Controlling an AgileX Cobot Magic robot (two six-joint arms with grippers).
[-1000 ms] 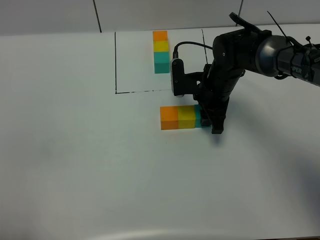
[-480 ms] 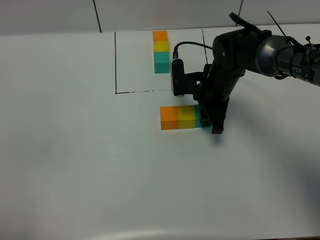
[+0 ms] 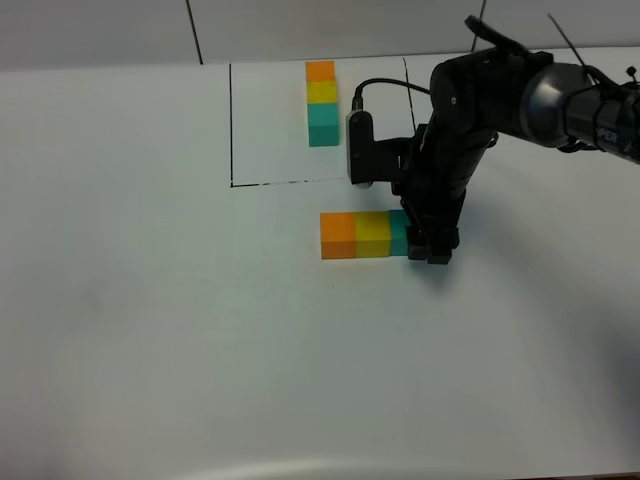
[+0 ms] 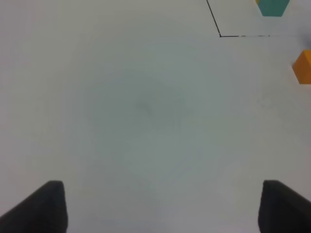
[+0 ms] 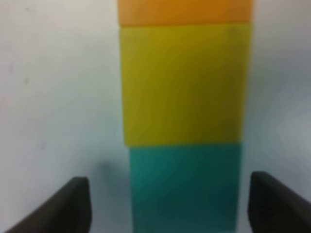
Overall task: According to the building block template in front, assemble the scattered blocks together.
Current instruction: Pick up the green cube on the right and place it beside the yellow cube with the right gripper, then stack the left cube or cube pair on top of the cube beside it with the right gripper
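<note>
The template (image 3: 321, 103) is a short orange, yellow, teal row at the back, inside a thin black outline (image 3: 232, 130). The scattered blocks stand joined in one row on the table: orange (image 3: 338, 236), yellow (image 3: 373, 234), teal (image 3: 399, 233). My right gripper (image 3: 432, 246) is low at the teal end. In the right wrist view the teal block (image 5: 184, 187) lies between the fingers (image 5: 73, 204) with a gap on each side, so the right gripper (image 5: 175, 206) is open. My left gripper (image 4: 163, 208) is open and empty over bare table. It is out of the exterior view.
The white table (image 3: 150, 300) stretches left and front of the row. The left wrist view shows the outline's corner (image 4: 220, 35), the template's teal end (image 4: 272, 7) and the orange block's edge (image 4: 302, 67). A black cable (image 3: 385, 85) loops above the right wrist.
The right arm has shifted slightly right and up, and more of the teal block shows beside the gripper. The three blocks have not moved.
</note>
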